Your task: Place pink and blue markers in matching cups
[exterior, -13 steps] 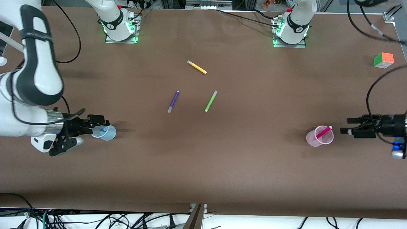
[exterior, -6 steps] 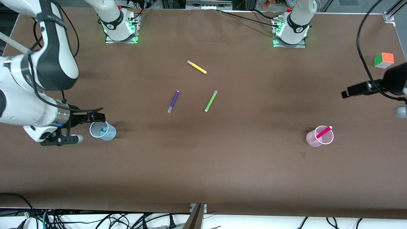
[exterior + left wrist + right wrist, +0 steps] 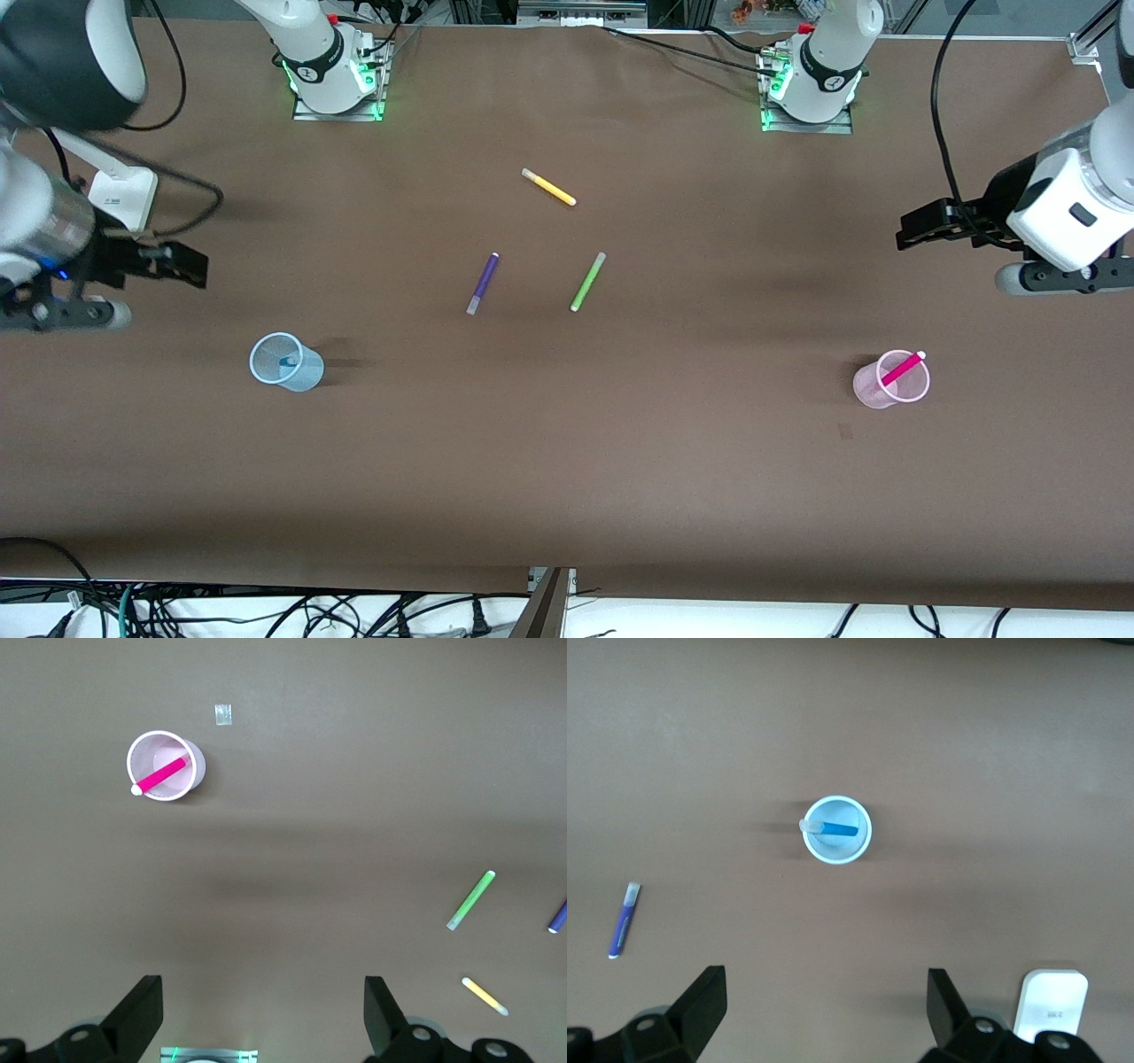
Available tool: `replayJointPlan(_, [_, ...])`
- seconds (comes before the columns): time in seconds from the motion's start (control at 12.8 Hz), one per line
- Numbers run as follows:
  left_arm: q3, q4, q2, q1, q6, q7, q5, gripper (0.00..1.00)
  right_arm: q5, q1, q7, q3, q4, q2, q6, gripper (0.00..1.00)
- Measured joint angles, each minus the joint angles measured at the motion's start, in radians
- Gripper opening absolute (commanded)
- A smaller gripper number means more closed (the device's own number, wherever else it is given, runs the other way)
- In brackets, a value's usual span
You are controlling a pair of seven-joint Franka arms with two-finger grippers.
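The pink marker (image 3: 902, 367) stands slanted in the pale pink cup (image 3: 864, 388) near the left arm's end of the table. In the left wrist view the marker (image 3: 164, 774) leans across the cup (image 3: 197, 771). The blue marker (image 3: 289, 361) lies inside the pale blue cup (image 3: 306, 377) near the right arm's end, and the right wrist view shows the marker (image 3: 840, 827) in the cup (image 3: 849, 850). My left gripper (image 3: 905, 235) (image 3: 263, 1010) is open and empty, up in the air. My right gripper (image 3: 200, 266) (image 3: 824, 1005) is open and empty, raised too.
A yellow pen (image 3: 548, 187), a purple pen (image 3: 483, 283) and a lime-green pen (image 3: 587, 281) lie mid-table, between the arm bases and the cups. A small patch (image 3: 846, 431) marks the table nearer the front camera than the pink cup.
Both grippers have lifted and drawn away from their cups, the right one from the blue cup, the left one from the pink cup. The markers stay in the cups.
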Motion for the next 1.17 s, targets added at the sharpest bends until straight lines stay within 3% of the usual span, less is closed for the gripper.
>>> replayJointPlan(0.31, [0.001, -0.130, -0.075, 0.006, 0.088, 0.055, 0.000, 1.00, 0.053, -0.024, 0.000, -0.003, -0.103, -0.124, -0.013, 1.00])
replayJointPlan(0.54, [0.001, -0.196, -0.117, 0.012, 0.130, 0.075, 0.000, 1.00, 0.096, -0.061, -0.002, -0.006, -0.158, -0.160, -0.039, 1.00])
replayJointPlan(1.17, [-0.001, -0.208, -0.135, 0.010, 0.140, 0.083, 0.000, 1.00, 0.099, -0.059, -0.009, -0.019, -0.173, -0.145, -0.058, 1.00])
